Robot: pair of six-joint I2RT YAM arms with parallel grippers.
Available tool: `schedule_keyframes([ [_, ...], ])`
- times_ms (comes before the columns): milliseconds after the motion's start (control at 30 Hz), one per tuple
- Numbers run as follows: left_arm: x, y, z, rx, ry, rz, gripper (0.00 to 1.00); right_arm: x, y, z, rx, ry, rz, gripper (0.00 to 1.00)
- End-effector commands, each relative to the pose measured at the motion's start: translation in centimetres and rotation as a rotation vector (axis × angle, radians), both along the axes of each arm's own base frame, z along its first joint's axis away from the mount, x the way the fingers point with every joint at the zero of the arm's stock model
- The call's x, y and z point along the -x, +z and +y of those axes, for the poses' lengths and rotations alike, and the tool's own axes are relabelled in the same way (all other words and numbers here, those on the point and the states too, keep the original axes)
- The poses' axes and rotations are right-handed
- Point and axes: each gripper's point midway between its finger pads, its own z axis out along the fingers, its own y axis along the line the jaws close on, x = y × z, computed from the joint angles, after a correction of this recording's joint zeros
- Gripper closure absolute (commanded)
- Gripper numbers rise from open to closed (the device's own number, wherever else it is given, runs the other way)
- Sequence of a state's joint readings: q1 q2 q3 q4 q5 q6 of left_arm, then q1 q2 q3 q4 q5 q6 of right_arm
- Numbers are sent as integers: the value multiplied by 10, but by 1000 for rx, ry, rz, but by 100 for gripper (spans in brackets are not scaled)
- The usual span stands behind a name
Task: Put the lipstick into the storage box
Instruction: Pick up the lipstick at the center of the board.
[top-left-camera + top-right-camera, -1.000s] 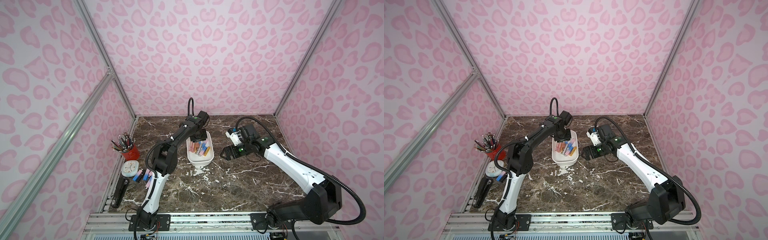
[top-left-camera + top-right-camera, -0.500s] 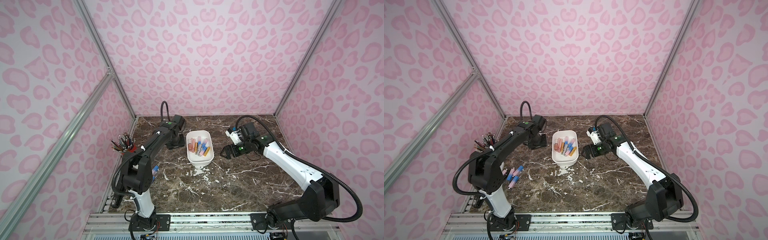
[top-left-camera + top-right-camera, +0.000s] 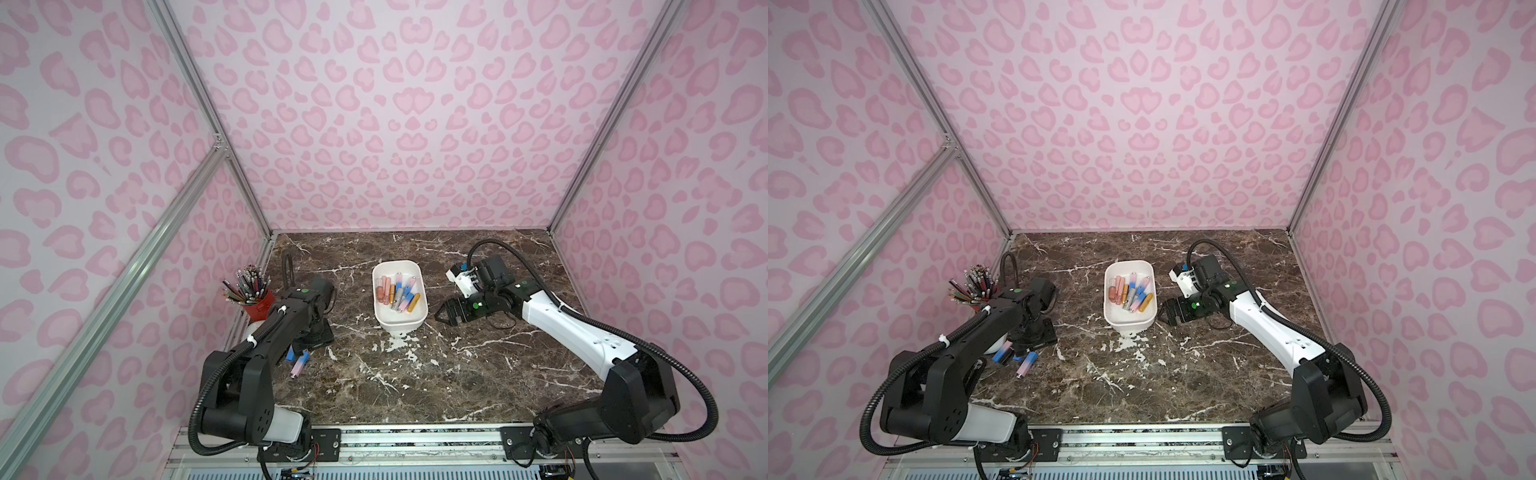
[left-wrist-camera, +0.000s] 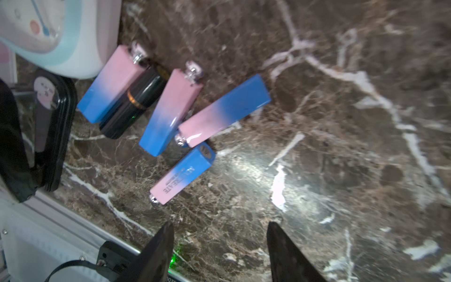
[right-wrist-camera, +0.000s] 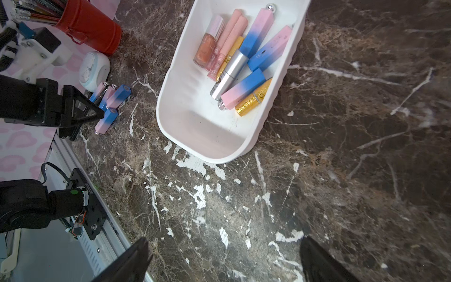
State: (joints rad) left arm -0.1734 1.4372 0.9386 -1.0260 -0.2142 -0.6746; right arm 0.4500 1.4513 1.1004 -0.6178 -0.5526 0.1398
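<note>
the white storage box (image 3: 399, 324) sits mid-tabletop (image 3: 415, 390), holding 3 pink-and-blue lipsticks (image 5: 244, 91) among glosses (image 5: 207, 46), gold glitter tubes (image 5: 253, 97) and a silver tube (image 5: 231, 70). 4 more pink-and-blue lipsticks (image 4: 170, 109) lie loose on the tabletop, well to the left of the box, near the red pencil cup (image 3: 258, 308) and a small pale clock (image 5: 94, 69). a black lipstick tube (image 4: 135, 102) lies between 2 of them. the left gripper (image 4: 219, 228) hovers over this cluster, its jaws apart and empty. the closest lipstick (image 4: 181, 173) lies just ahead of the tips, its blue end just beside the pink end of another tube (image 4: 224, 109). the right gripper (image 5: 225, 244) hangs low over the tabletop just right of the box, jaws spread wide with nothing between them.
</note>
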Motion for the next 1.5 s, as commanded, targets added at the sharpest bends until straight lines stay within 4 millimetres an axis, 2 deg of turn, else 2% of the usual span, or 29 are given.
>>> schedule_keyframes([
  [0,17,-6,13,-25,82,25,36,-2,1,7,-39,0,-9,1],
  [167,27,-23,22,2,137,48,35,-3,0,8,-42,-1,-3,1],
  [433,19,-37,26,21,141,80,35,-9,3,9,-35,-13,-11,1],
  [633,17,-50,22,51,133,101,36,-14,1,9,-31,-31,-4,1],
  [733,18,-54,18,73,136,104,39,-14,0,10,-26,-36,2,1],
  [867,15,-56,14,95,140,94,48,-16,-1,10,-20,-37,11,1],
  [1067,12,-51,4,131,146,72,69,-19,0,13,-13,-25,17,1],
  [1167,11,-47,2,129,143,61,72,-18,-1,15,-11,-20,21,1],
  [1367,10,-44,-5,133,133,65,96,-17,0,17,-5,-3,17,1],
  [1467,7,-37,-16,141,116,43,97,-17,3,17,-5,1,13,1],
])
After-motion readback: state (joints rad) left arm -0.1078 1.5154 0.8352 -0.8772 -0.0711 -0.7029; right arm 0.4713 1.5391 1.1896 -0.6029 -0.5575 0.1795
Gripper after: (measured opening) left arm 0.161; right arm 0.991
